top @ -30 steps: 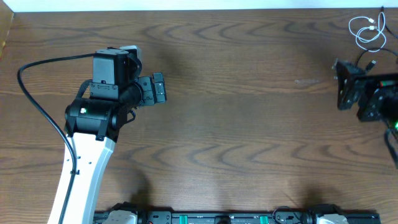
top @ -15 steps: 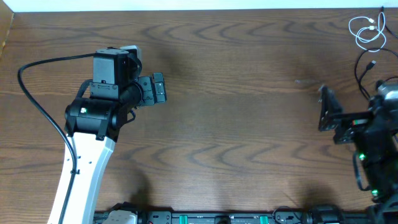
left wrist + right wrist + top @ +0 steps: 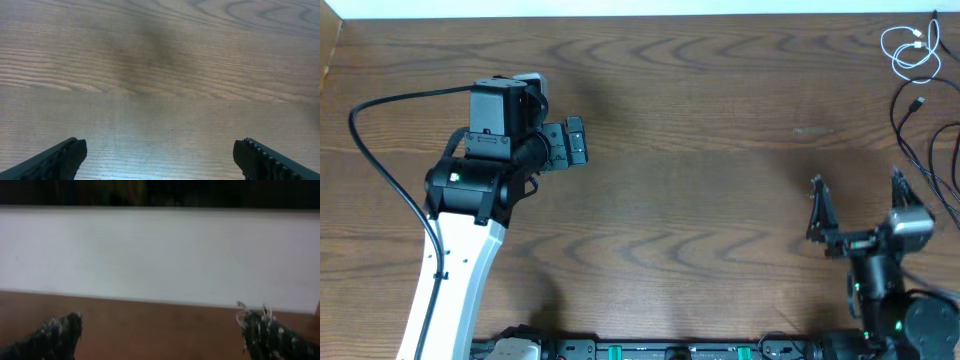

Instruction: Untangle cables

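White cable (image 3: 908, 50), black cable (image 3: 896, 122) near each other at far-right desk (image 3: 700, 200) edge. Left gripper (image 3: 572, 142) and right gripper (image 3: 857, 197) spread wide, empty: probably nothing left to pull.

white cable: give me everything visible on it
The white cable is a thin, smooth, plastic-looking cord lying flat on the wooden table near its far right corner. It curls into a few small overlapping loops, with small plug ends inside the upper loop. It rests on the table only. The black cable starts just below it, apparently apart, though too fine to be sure.
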`<control>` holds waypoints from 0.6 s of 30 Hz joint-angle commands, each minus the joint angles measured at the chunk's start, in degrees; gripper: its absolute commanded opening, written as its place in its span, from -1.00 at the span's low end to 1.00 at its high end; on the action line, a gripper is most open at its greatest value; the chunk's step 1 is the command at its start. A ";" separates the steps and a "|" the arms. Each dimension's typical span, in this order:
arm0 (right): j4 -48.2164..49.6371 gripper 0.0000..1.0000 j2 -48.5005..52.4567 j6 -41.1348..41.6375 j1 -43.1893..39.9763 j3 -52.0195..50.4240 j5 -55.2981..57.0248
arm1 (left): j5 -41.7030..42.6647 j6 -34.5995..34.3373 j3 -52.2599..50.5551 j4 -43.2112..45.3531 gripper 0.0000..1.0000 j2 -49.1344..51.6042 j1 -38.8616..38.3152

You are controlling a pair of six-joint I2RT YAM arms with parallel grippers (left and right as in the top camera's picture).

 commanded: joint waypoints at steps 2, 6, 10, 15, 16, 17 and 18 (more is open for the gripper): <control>6.62 0.99 -6.78 -0.35 0.28 -7.80 -0.35 | -0.72 0.33 0.96 -0.13 0.97 0.22 0.02; 14.49 0.99 -9.16 -0.09 0.28 -14.05 -0.35 | -0.72 0.31 0.96 -0.13 0.97 0.22 0.02; 20.22 0.99 -9.16 0.74 0.28 -17.46 -0.35 | -0.72 0.33 0.96 -0.13 0.97 0.22 0.02; 20.72 0.98 -9.16 0.72 0.28 -17.70 -0.33 | -0.72 0.33 0.96 -0.13 0.97 0.22 0.02; 20.70 0.99 -9.16 0.72 0.28 -17.70 -0.33 | -0.72 0.31 0.96 -0.13 0.97 0.22 0.02; 20.70 0.98 -9.16 0.72 0.28 -17.70 -0.33 | -0.72 0.33 0.96 -0.13 0.97 0.22 0.02; 20.72 0.99 -9.16 0.72 0.28 -17.70 -0.33 | -0.72 0.33 0.96 -0.13 0.97 0.22 0.02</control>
